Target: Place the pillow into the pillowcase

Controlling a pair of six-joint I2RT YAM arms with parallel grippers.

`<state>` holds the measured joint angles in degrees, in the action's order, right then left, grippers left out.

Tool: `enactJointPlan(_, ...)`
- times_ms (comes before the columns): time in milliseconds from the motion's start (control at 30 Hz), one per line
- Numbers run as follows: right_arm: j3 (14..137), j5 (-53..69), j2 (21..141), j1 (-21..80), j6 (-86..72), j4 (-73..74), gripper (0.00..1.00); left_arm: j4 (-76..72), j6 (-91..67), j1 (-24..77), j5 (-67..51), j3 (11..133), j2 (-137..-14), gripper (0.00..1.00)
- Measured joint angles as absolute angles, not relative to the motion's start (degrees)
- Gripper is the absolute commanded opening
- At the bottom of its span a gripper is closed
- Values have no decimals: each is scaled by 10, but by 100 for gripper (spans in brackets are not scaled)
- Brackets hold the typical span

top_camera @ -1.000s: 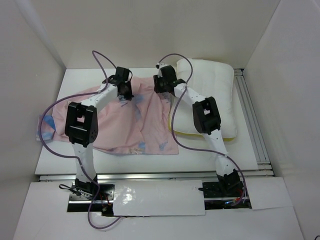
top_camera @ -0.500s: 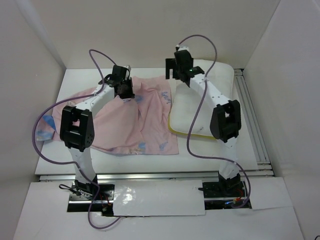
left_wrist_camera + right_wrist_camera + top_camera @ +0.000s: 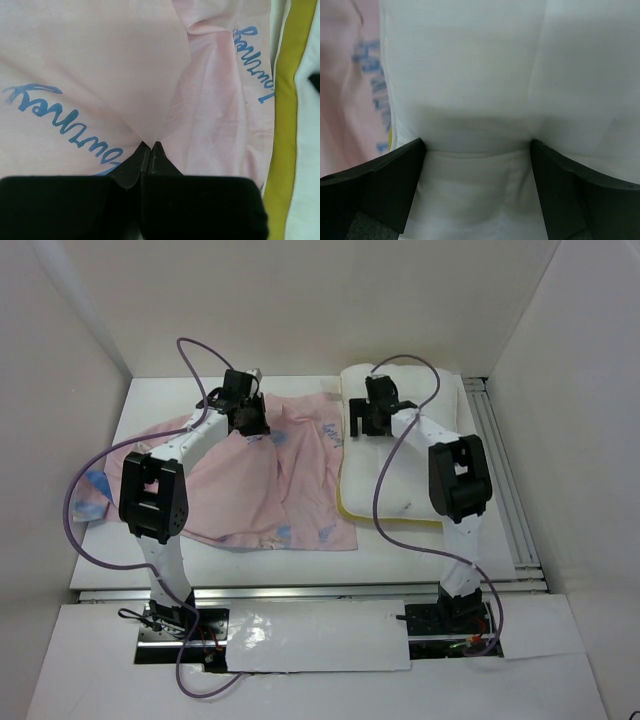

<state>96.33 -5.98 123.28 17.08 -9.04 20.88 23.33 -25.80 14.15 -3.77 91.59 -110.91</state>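
The large white quilted pillow (image 3: 405, 485) with its yellow edge strip (image 3: 287, 100) lay flat on the right half of the white worktop (image 3: 150, 570). It was wholly outside the thin pale pink fabric pillowcase (image 3: 250, 490), its left long edge just beside the case's right border, close enough, by my reading, that a short slide leftward would bring it to the case. The pillowcase lay spread and rumpled to the left, pink reverse side up, with mirrored blue lettering (image 3: 65, 120) showing through and a patch of blue print (image 3: 95, 483) turned out at its far-left corner; which edge held the opening I could not tell. The left hand (image 3: 151, 146) was clenched on a pinch of that pink cloth near the case's far edge, the fabric rising in a ridge to the closed fingertips. The likely reason was to lift one layer so the case would not lie sealed flat. The right hand (image 3: 476, 146) was released — its two black fingers (image 3: 395, 175) stood wide apart, straddling the far-left part of the pillow near a stitched seam and grasping nothing. Whether the tips pressed into the stuffing I could not say for certain, though the padding bulged between them. That spread suited a soft, thick thing — a wide bite would be needed to gather enough filling to drag it. The insertion itself was not yet begun.
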Motion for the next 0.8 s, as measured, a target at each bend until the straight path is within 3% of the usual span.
enactJointPlan(200, 717, -65, 1047, 163, -128, 205, 93, 227, -258, 142, -37, 916, -1109, 0)
enactJointPlan(233, 688, -67, 1016, 150, -138, 223, 100, 227, -258, 142, -36, 916, -1109, 0)
enactJointPlan(333, 652, -100, 947, 104, -156, 299, 100, 227, -258, 142, -35, 916, -1109, 0)
enactJointPlan(633, 787, -120, 936, 87, -142, 332, 100, 231, -257, 142, -38, 916, -1109, 0)
enactJointPlan(800, 933, -118, 1028, 43, -165, 328, 100, 233, -256, 142, -37, 916, -1109, 0)
